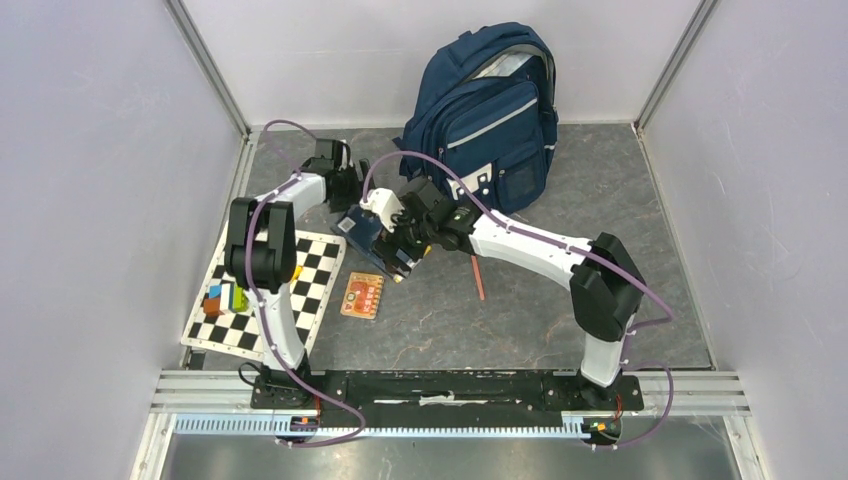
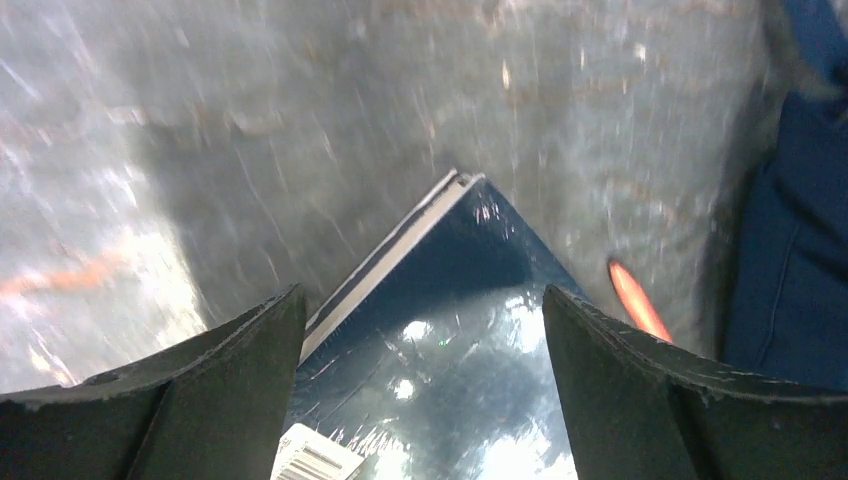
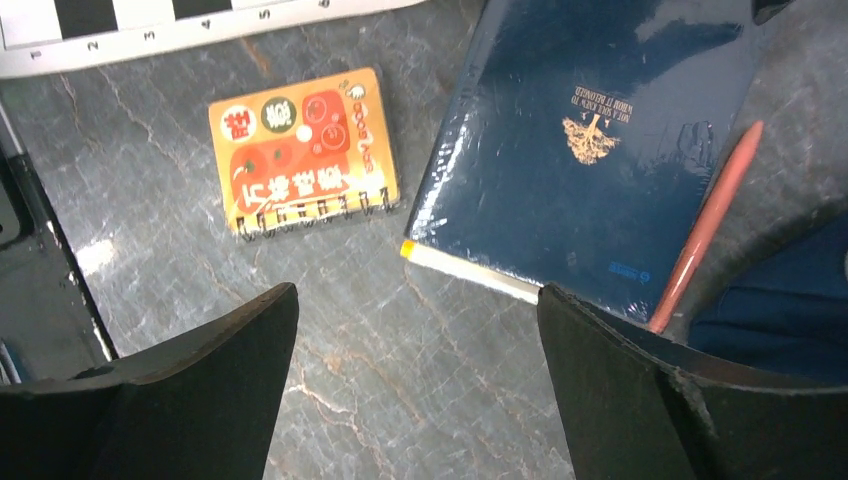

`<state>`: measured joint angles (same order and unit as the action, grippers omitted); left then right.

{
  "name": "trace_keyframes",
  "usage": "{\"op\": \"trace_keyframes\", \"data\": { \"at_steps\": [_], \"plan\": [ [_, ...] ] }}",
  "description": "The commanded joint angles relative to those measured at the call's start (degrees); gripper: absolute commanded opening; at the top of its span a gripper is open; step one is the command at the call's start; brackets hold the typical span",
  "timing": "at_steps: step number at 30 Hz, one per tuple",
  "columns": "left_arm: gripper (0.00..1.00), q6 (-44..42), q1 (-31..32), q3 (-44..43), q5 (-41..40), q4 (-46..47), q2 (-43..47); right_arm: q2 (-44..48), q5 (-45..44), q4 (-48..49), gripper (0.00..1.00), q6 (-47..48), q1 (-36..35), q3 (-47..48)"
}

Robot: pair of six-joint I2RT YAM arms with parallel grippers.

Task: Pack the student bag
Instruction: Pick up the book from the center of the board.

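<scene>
The navy backpack (image 1: pixel 490 110) stands upright at the back, its top open; its fabric also shows in the left wrist view (image 2: pixel 800 250) and the right wrist view (image 3: pixel 790 310). A glossy dark blue book (image 1: pixel 362 232) lies on the grey table in front of it. My left gripper (image 1: pixel 350 205) is open just over the book (image 2: pixel 440 330), with a finger on each side of it in the left wrist view (image 2: pixel 420 300). My right gripper (image 1: pixel 400 255) is open and empty above bare table beside the book's near corner (image 3: pixel 590 140), as the right wrist view (image 3: pixel 415 295) shows.
An orange pencil (image 1: pixel 478 277) lies right of the book (image 3: pixel 705 225) (image 2: pixel 635 298). A small orange spiral notepad (image 1: pixel 362 296) (image 3: pixel 303 150) lies near the book. A checkerboard (image 1: pixel 305 290) with coloured blocks (image 1: pixel 225 298) sits at the left. Walls close in on three sides.
</scene>
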<state>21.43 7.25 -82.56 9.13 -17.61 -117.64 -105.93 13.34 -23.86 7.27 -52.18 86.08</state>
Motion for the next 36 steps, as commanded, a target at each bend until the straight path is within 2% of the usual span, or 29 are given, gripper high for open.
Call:
{"op": "trace_keyframes", "data": {
  "at_steps": [1,11,21,24,28,36],
  "plan": [
    [0.92,4.7,3.4,7.0,0.0,1.1,7.5,5.2,0.7,1.8,0.93,1.2,-0.5,-3.7],
    [0.91,7.0,10.3,18.4,-4.6,1.3,18.3,14.0,-4.8,5.4,0.94,-5.8,1.5,-18.9],
    [0.88,13.8,20.2,26.9,-8.5,1.2,27.8,21.0,-2.1,11.1,0.93,-16.8,12.5,-33.8],
    [0.88,16.4,21.9,29.0,-8.9,1.2,30.9,21.8,-1.2,12.6,0.9,-20.1,15.7,-36.7],
    [0.88,17.0,22.2,30.4,-12.0,-0.3,34.3,21.8,1.8,16.2,0.8,-23.9,18.9,-39.1],
    [0.88,15.4,21.5,29.6,-15.4,-2.1,33.5,16.9,4.8,18.7,0.64,-28.7,20.4,-36.8]
  ]
}}
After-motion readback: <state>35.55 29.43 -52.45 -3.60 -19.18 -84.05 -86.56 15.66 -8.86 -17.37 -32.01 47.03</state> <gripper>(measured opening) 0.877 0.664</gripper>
